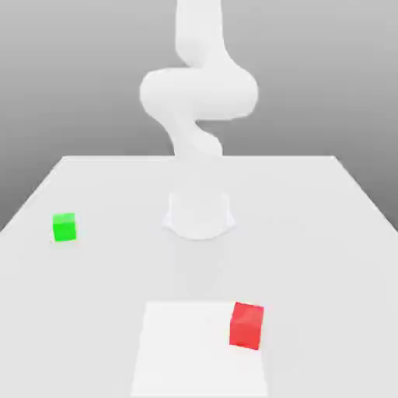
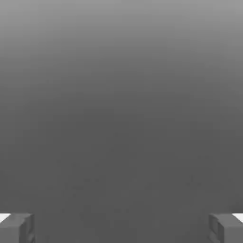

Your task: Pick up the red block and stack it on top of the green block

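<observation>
The red block (image 1: 247,325) rests on the table near the front, toward the exterior view's right, on the right edge of a brighter white square patch (image 1: 186,350). The green block (image 1: 64,227) sits on the table far off toward the exterior view's left, further back. In the hand view my gripper (image 2: 121,228) is open, its two grey fingertips (image 2: 19,228) standing wide apart with nothing between them and only plain grey background beyond. Neither block lies between the fingers.
The white arm (image 1: 198,93) rises from its round base (image 1: 200,216) at the table's middle back and bends upward out of the picture. The white table (image 1: 311,233) spreads wide on both sides, its back edge behind the base.
</observation>
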### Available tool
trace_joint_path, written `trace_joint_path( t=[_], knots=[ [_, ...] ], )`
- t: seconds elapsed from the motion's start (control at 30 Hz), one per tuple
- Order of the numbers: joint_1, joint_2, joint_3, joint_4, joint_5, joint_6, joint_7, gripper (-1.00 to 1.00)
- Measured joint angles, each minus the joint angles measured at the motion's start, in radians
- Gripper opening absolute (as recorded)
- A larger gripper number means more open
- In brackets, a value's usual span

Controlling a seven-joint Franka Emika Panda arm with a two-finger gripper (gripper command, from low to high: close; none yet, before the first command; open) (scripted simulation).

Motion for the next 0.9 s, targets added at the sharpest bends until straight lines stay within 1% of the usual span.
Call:
trace_joint_path(
  t=[0.1, 0.23, 0.33, 0.43, 0.5, 0.57, 0.67, 0.77, 0.9],
  knots=[
    [0.033, 0.123, -0.008, -0.062, 0.063, 0.065, 0.018, 0.0],
    [0.066, 0.276, 0.004, -0.138, 0.124, 0.144, 0.053, 0.0],
    [0.082, 0.387, 0.028, -0.195, 0.15, 0.204, 0.093, 0.0],
    [0.091, 0.496, 0.058, -0.252, 0.15, 0.266, 0.151, 0.0],
    [0.093, 0.566, 0.078, -0.292, 0.129, 0.31, 0.206, 0.0],
    [0.088, 0.635, 0.1, -0.331, 0.087, 0.354, 0.275, 0.0],
    [0.1, 0.731, 0.099, -0.383, -0.025, 0.421, 0.407, 0.0],
    [0.107, 0.819, 0.08, -0.383, -0.076, 0.494, 0.454, 0.0],
    [0.124, 0.941, 0.057, -0.368, -0.103, 0.597, 0.476, 0.0]
  ],
)
